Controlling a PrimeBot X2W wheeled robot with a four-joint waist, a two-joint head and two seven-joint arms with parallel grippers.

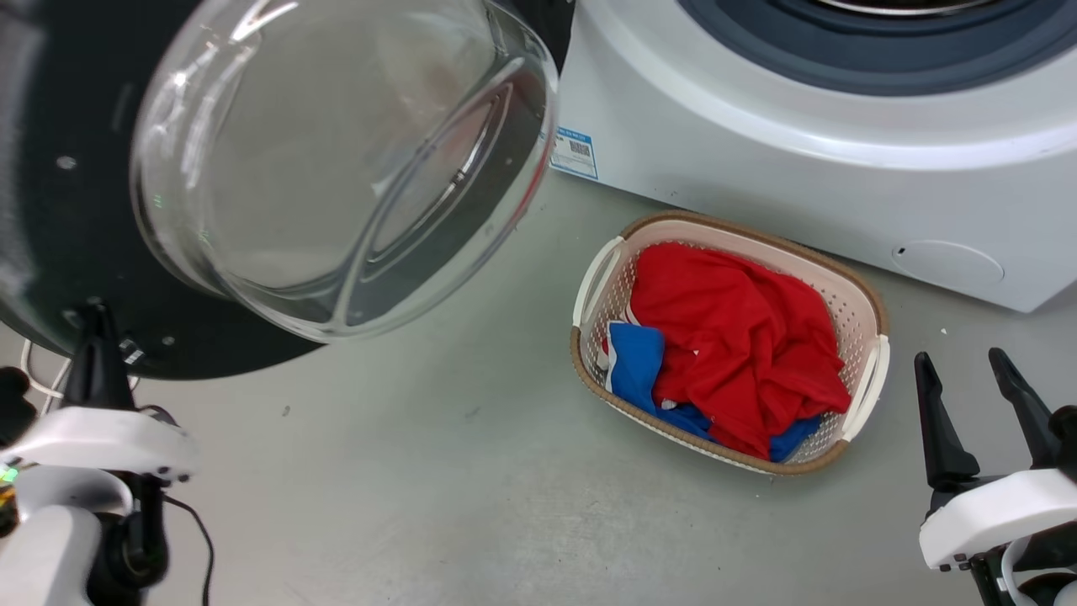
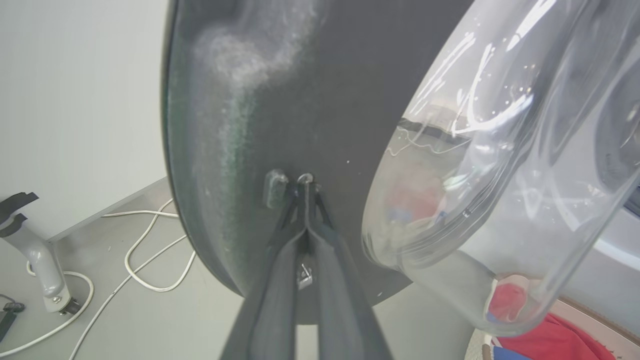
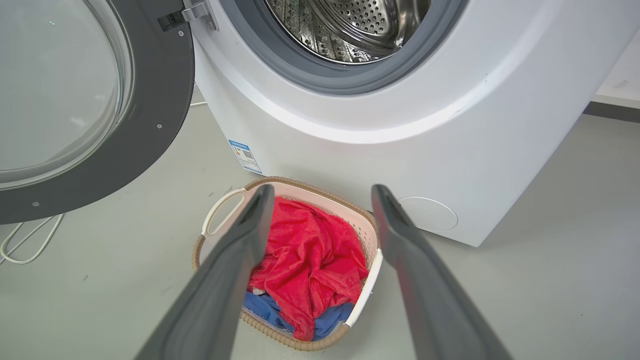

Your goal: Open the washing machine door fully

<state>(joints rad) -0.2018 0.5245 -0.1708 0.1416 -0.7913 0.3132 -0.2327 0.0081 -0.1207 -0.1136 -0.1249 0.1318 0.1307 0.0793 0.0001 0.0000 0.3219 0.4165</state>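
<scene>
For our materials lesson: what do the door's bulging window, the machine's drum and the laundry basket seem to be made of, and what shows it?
Door window: clear glass or hard plastic, glossy; it is see-through with bright glints. Drum: shiny perforated metal, likely steel. Laundry basket: white matte plastic lattice, probably, with a brown woven-looking rim.

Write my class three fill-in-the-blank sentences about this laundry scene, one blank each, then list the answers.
1. The left pincer is shut, with its tips on the black ___.
2. The right pincer is ___.
3. The basket holds red and ___ clothes.
Missing words: door; open; blue.
</scene>
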